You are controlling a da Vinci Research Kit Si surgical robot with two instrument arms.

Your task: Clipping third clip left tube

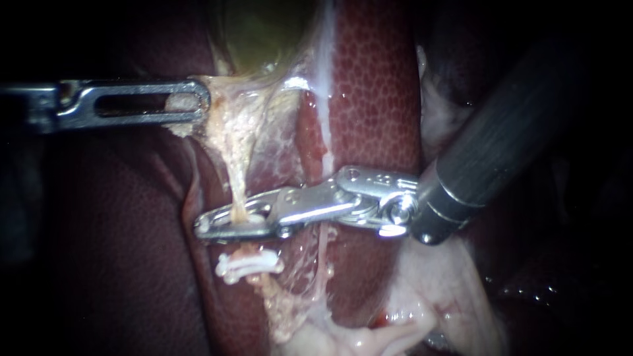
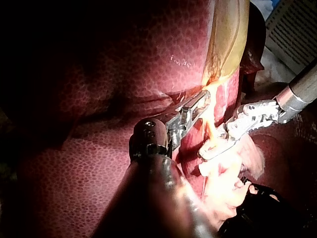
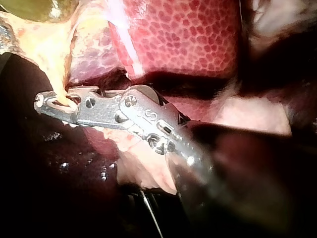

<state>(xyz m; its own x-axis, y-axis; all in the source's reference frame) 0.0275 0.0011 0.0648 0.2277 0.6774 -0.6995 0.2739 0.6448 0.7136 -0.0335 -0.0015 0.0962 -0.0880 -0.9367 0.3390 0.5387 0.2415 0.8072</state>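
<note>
The left tube [image 1: 239, 177] runs as a pale strand from the gallbladder [image 1: 264, 33] down toward a white clip [image 1: 247, 266] that sits across it. Just above that clip my right instrument [image 1: 232, 223] lies across the tube, its jaws shut on it from both sides with something white between them. The right wrist view shows these jaws [image 3: 52, 104] closed around the same strand [image 3: 60, 82]. My left instrument [image 1: 190, 105] is shut on pale tissue at the gallbladder's lower edge and holds it to the left; its jaws [image 2: 198, 104] show in the left wrist view too.
Red liver [image 1: 376, 86] lies behind the tubes. A thinner right tube [image 1: 323, 254] runs down beside the left one. Pale fatty tissue [image 1: 428, 290] spreads under the right instrument's shaft [image 1: 514, 132]. Dark liver [image 1: 99, 250] fills the lower left.
</note>
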